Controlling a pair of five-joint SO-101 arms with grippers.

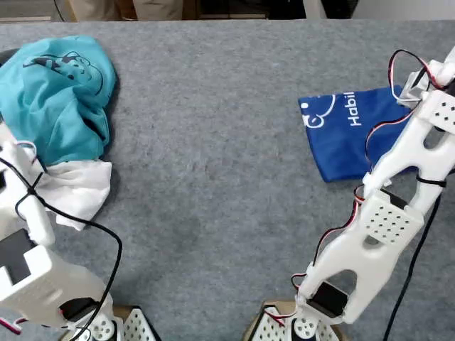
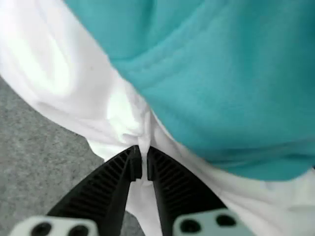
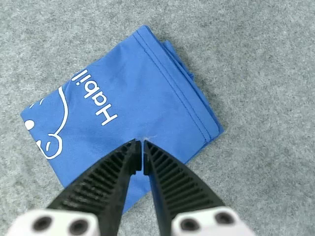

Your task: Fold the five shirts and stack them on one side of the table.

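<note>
- My left pincer [image 2: 140,167] is clamped on a pleat of the white shirt [image 1: 75,188], at the left edge, partly under the teal shirt [image 1: 57,99].
- My right pincer [image 3: 139,157] is closed over the folded blue shirt [image 1: 348,135], upper right, not touching it.
- I'd draw the white one out low and slowly, so the teal stays put.

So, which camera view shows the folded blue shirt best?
The right wrist view: the blue shirt shows almost whole. In the high view the right arm covers one side of it. The left wrist view faces the teal shirt.
</note>
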